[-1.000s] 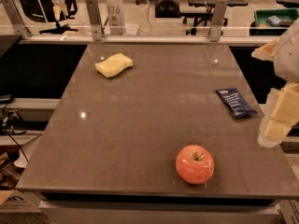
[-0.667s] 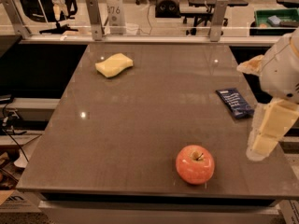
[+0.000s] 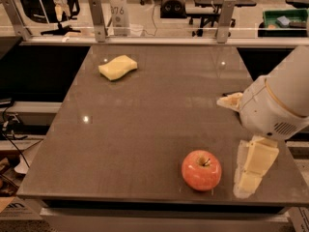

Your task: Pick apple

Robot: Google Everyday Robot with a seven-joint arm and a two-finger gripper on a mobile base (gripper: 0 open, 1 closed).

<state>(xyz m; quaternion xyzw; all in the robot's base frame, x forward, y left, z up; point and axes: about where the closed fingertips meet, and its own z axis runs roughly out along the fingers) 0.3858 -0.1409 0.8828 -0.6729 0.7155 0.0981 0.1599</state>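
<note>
Red-orange and glossy, the apple [image 3: 201, 169] sits low in the frame, right of centre, close to the near edge of the grey bench [image 3: 145, 129], stem up and free on every side. The gripper [image 3: 250, 180] hangs just to the right of it at the lower right, cream-coloured and pointing down at the bench top from the bulky white wrist [image 3: 273, 105]. It is beside the fruit, not over it and not touching it. The jaws are open. A wavy yellow sponge [image 3: 117, 67] lies well apart in the upper left and plays no part.

The grasp has not begun. The main risk is the sideways approach. If the gripper slides left at this height, it could nudge the round, smooth apple and send it rolling, and the front edge is near enough for it to drop off. Coming down off-centre could pinch the curved skin and squirt the fruit out. The tips are still clear of the surface.
</note>
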